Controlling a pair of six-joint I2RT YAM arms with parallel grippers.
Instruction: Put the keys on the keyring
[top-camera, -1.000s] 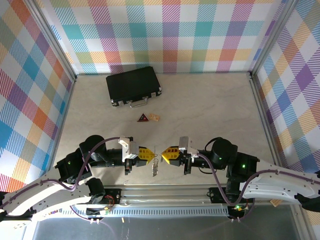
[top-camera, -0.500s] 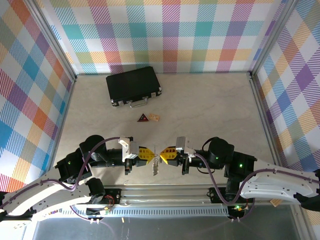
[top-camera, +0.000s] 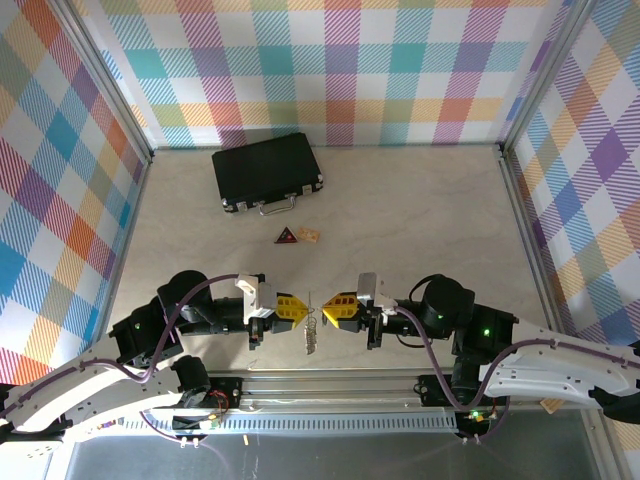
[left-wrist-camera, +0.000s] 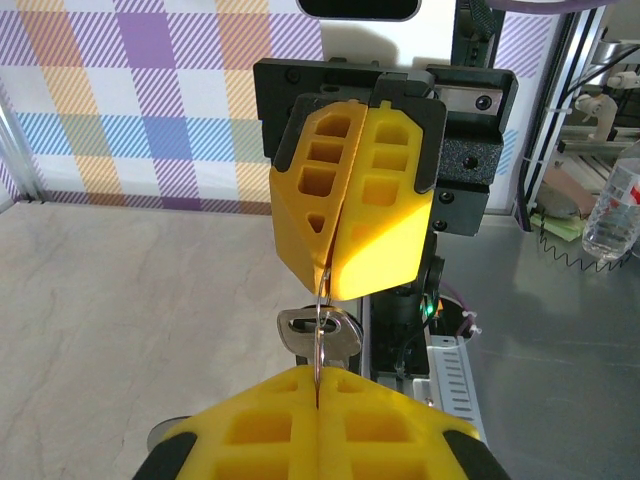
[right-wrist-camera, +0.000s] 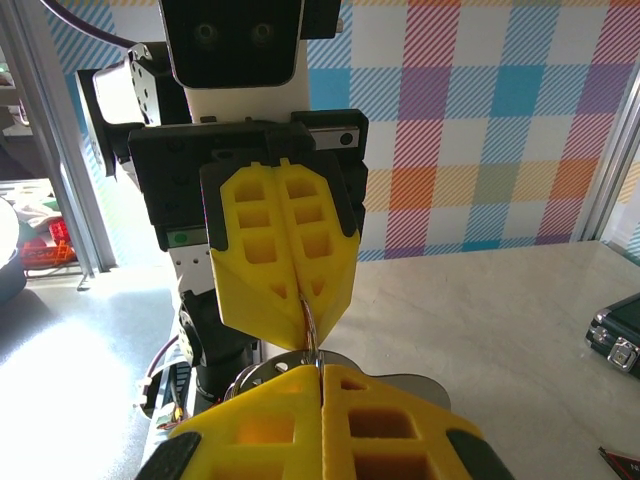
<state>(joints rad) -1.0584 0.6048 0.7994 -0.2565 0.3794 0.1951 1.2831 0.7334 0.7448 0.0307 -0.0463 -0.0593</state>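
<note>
Plainly, the two arms meet nose to nose well above the near edge of the worktop (top-camera: 420, 220), with the ring (top-camera: 312, 322) caught between them. A key (top-camera: 309, 342) dangles from it toward the worktop.

The step in hand looks like working the key (left-wrist-camera: 340, 335) along the wire loop while both arms steady it. The key's silver head, with its hole, hangs just behind the wire in the gap between the two tips. The wire already passes through that hole.

To do this well, I would let one side hold firm and the other make only small moves. The wire is thin and lies right along the seams of the pads, so a pull apart or a twist could spring it out or bend the loop. The loop's plane is best kept in line with both seams. Neither side has the key itself, so pushing it along would call for one side to let go and take the key by its head, while the other alone carries the ring.

The left end effector (left-wrist-camera: 318, 385) is fully closed, its yellow pads pressed together on one side of the ring. The right end effector (right-wrist-camera: 320, 378) is closed just as tightly on the opposite side.
</note>
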